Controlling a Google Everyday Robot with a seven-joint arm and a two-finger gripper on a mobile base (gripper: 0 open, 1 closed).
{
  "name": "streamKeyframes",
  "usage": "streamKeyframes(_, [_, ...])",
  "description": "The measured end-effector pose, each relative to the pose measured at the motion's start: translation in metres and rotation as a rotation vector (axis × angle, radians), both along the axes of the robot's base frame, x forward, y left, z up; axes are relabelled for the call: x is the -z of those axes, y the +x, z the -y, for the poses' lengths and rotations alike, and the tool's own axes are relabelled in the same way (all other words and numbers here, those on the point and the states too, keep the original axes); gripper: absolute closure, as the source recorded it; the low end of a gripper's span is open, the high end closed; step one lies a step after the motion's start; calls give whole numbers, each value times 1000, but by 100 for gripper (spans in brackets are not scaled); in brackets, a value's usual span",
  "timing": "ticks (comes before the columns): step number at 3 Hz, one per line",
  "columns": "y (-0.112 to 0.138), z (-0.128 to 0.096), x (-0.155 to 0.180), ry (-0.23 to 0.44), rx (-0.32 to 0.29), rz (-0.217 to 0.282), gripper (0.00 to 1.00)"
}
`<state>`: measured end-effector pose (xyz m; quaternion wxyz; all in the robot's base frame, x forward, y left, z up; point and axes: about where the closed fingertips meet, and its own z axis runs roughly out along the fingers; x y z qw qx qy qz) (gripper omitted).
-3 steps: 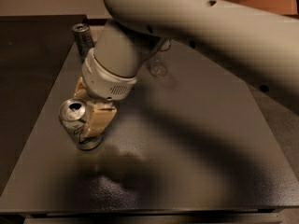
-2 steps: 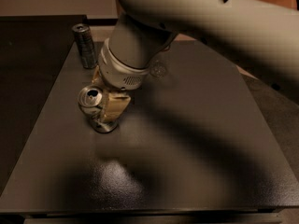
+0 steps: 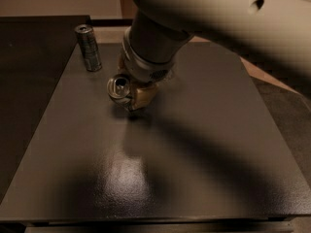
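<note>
My gripper (image 3: 132, 96) hangs over the left-centre of the dark table (image 3: 194, 154), shut on a silver drink can (image 3: 119, 88). The can is tilted, its open top facing up and toward the camera, and it is held just above the table surface. A tan finger (image 3: 143, 95) presses the can's right side; the other finger is hidden behind it. A tall dark slim can (image 3: 88, 48) stands upright at the table's far left corner, a short way up and left of the held can. My thick pale arm (image 3: 218, 18) crosses the top of the view.
The table's far edge (image 3: 107, 30) meets a lighter floor strip and a wall behind. A dark surface (image 3: 29, 57) lies left of the table. The arm casts a broad shadow over the table's middle.
The gripper has carried the silver can up and to the right, away from the front-left of the table, and now holds it close to the tall dark can.
</note>
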<state>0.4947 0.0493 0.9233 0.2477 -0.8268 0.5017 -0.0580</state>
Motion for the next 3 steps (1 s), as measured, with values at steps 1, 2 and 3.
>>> streamKeyframes(1, [2, 13, -1, -94, -53, 86, 100])
streamKeyframes(2, [-2, 15, 9, -178, -138, 116, 100])
streamKeyframes(3, [-8, 12, 18, -229, -209, 124, 82])
